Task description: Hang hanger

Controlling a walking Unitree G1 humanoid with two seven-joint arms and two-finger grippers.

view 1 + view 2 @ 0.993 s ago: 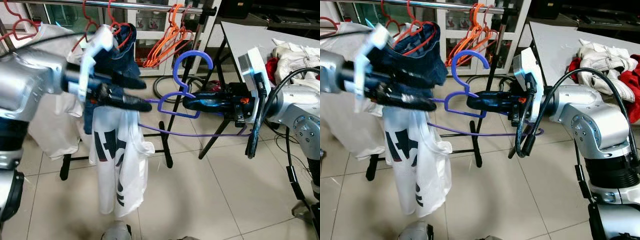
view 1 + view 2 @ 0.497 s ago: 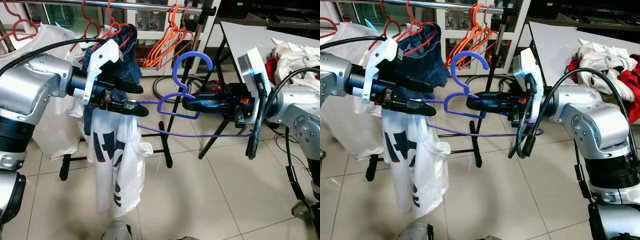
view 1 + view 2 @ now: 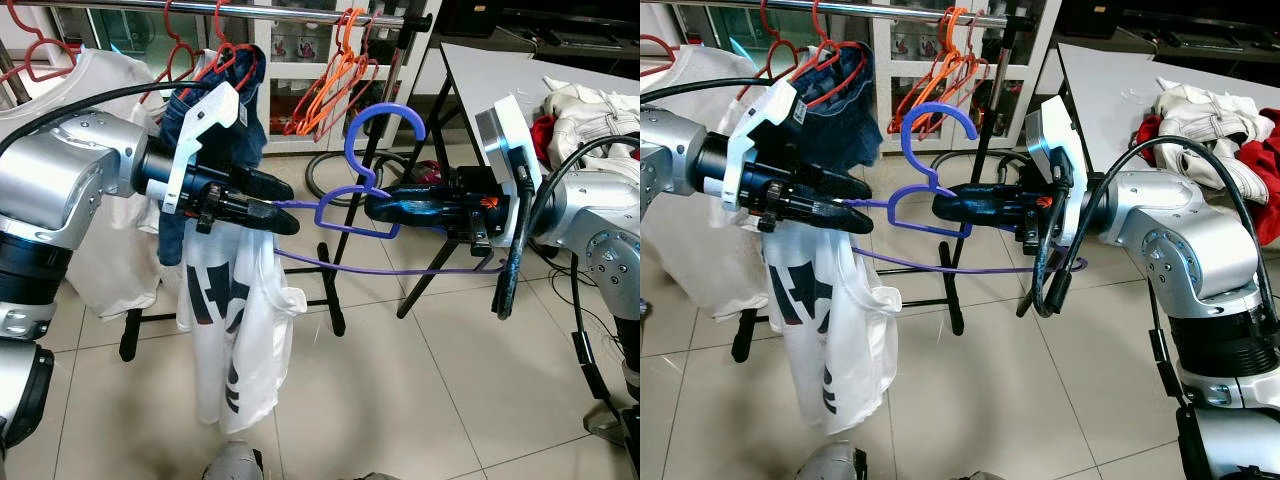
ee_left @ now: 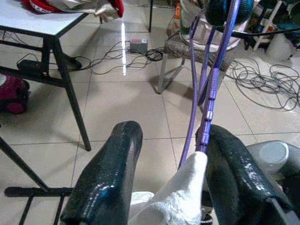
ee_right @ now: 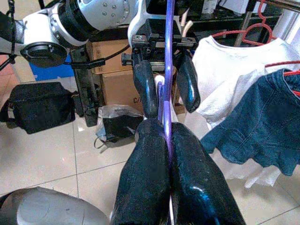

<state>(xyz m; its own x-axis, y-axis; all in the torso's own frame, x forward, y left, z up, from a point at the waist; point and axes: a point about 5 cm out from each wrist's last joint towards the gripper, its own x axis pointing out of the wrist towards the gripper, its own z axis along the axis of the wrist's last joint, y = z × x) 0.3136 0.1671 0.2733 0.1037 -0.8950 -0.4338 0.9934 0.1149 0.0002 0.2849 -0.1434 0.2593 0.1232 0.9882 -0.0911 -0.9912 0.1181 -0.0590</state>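
Observation:
A purple hanger (image 3: 345,205) is held level in front of the clothes rail (image 3: 280,12), hook (image 3: 385,115) pointing up. My right gripper (image 3: 375,208) is shut on its neck; the wrist view shows both fingers (image 5: 145,187) pressed against the purple wire (image 5: 168,56). A white printed T-shirt (image 3: 235,320) drapes down from the hanger's left end. My left gripper (image 3: 290,208) is open there. Its fingers (image 4: 105,178) stand apart on either side of the hanger arm (image 4: 208,93), with a fold of white cloth (image 4: 180,201) between them.
The rail carries red hangers (image 3: 225,50), orange hangers (image 3: 330,85), a denim garment (image 3: 250,105) and a white shirt (image 3: 95,250). The rack's black legs (image 3: 335,310) stand on the tiled floor. At the right is a white table (image 3: 520,75) with a heap of clothes (image 3: 590,115).
My left arm, blurred with motion a second ago, has steadied at the hanger's left end. The T-shirt has swung a little. The right gripper and the hanger have stayed put.

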